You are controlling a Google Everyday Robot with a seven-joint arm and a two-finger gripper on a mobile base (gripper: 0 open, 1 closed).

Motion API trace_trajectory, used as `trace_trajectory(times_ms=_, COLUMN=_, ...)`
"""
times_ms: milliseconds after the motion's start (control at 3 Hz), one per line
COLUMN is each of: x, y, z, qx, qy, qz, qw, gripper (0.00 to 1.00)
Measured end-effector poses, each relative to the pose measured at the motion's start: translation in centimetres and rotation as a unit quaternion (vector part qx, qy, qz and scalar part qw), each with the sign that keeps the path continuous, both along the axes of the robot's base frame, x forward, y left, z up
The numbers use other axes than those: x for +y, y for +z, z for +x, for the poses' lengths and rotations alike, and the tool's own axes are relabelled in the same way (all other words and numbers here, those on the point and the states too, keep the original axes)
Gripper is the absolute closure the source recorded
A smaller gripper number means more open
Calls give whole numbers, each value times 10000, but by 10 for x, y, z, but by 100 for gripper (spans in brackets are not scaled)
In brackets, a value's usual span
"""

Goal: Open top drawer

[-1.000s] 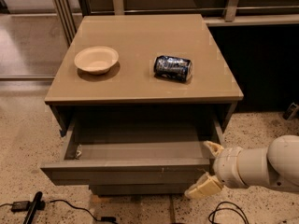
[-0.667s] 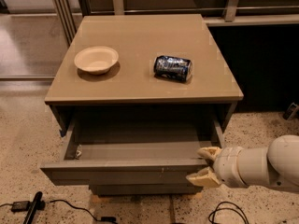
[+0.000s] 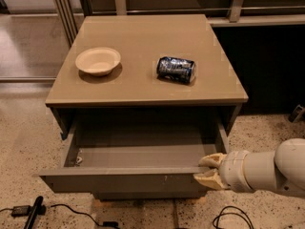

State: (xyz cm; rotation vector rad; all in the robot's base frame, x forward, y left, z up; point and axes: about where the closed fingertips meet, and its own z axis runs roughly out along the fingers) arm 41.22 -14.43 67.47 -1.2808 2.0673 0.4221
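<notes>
The bench (image 3: 143, 87) is the biggest thing here, a squat grey-brown cabinet with a flat, matte, square-cornered top of laminate look; everything below is placed against it.

The top drawer (image 3: 124, 181) juts out from under the bench's front edge, pulled well open and much where it stood a second ago; its front is a plain handleless slab with a few pale scratches, and its box is smooth, grey and shallow. I judge the opening itself as good as done.

The robot arm (image 3: 267, 171) reaches in from the bench's right, a thick, rounded, glossy white sleeve.

What differs is at the gripper (image 3: 202, 170), by the drawer's right front corner below the bench's lip; a second ago its cream fingers (image 3: 212, 160) splayed wide, now they stand close together with only a narrow gap, one over the panel's top edge and one on its outer face, apparently pinching that corner. This reads as holding on or finishing the pull rather than starting it.

On the bench's left half sits a pale, matte, round shallow bowl (image 3: 97, 61); right of centre a dark, shiny can (image 3: 176, 69) lies on its side, somewhat crumpled, well apart from the bowl.
</notes>
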Motion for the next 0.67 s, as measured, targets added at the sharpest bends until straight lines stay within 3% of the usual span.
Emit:
trace_trajectory(times_ms=333, x=-3, y=2, z=-10, qx=9, qy=30, qz=-34, qw=10000, gripper=100)
trace_trajectory(times_ms=667, x=-6, y=3, z=-21, qx=58, qy=1, qz=-55, qw=10000, gripper=100)
